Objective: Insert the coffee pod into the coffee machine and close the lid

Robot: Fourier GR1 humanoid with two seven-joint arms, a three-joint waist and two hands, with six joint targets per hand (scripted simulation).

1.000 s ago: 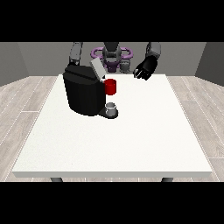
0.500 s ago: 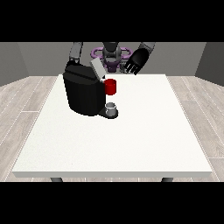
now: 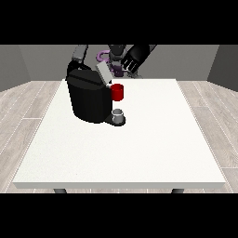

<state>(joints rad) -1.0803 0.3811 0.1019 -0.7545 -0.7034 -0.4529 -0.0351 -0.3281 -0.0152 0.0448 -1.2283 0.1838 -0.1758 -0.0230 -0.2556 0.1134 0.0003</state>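
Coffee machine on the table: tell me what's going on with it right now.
A black coffee machine stands on the white table with its lid raised. The hand at the view's right hovers beside that lid. A red thing at the machine sits above a grey thing on the base.

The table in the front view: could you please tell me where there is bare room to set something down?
The table is bare along its near edge and over its whole right half. It is crowded at the far left, where the coffee machine, a red thing at the machine and a grey thing cluster.
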